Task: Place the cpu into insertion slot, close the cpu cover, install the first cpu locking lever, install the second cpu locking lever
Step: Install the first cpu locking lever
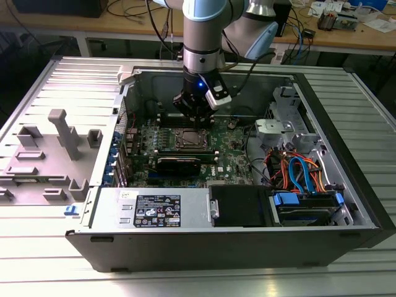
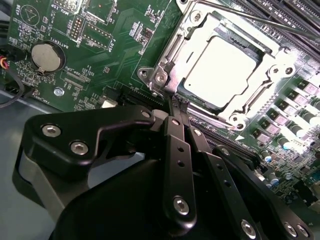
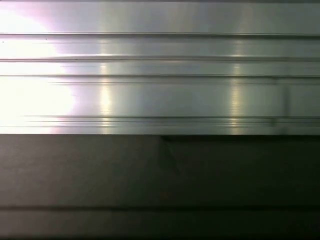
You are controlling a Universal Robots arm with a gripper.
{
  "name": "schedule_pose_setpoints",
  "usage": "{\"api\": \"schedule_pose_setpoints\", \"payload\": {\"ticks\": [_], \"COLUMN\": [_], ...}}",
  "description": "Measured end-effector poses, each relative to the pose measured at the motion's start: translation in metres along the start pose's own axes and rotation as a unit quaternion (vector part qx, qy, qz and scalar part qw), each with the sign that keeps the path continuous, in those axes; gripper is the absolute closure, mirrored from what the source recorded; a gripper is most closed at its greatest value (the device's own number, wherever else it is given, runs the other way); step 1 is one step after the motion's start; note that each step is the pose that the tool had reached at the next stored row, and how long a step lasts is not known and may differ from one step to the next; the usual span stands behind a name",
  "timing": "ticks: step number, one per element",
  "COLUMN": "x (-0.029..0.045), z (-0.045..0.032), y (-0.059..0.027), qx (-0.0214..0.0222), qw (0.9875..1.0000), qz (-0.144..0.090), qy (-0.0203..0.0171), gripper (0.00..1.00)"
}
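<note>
The cpu (image 2: 220, 70) lies flat in the insertion slot (image 1: 190, 139), its silver top bright in the second wrist view. The cpu cover (image 2: 167, 52), a silvery frame, lies down around the chip. A thin metal locking lever (image 2: 260, 21) runs along the socket's far side. My gripper (image 2: 177, 102) is shut, its black fingers (image 2: 172, 131) pressed together with nothing seen between them, tips right at the socket's near edge. In the exterior view the gripper (image 1: 197, 122) hangs just above the socket inside the open computer case.
The green motherboard (image 2: 100, 55) carries a coin battery (image 2: 46, 56) and black memory slots (image 2: 280, 7). The case (image 1: 185, 247) holds a drive cage with orange and blue cables (image 1: 297, 170). A grey fixture (image 1: 59, 148) stands at the exterior view's left. Ribbed metal (image 3: 160, 75) appears in the first wrist view.
</note>
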State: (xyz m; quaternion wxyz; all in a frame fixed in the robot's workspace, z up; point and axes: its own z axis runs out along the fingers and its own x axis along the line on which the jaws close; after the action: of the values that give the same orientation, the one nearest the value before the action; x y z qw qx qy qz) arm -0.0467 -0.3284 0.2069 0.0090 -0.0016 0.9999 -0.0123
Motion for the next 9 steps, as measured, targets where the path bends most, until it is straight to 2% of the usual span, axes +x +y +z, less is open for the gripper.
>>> {"api": "schedule_pose_setpoints", "payload": {"ticks": [7, 9], "x": [-0.001, -0.0015], "z": [0.0013, 0.0024], "y": [0.0, 0.0], "qx": [-0.0003, -0.0039], "qw": [1.0, 1.0], "qz": [0.0, 0.0], "qy": [0.0, 0.0], "gripper": [0.89, 0.89]}}
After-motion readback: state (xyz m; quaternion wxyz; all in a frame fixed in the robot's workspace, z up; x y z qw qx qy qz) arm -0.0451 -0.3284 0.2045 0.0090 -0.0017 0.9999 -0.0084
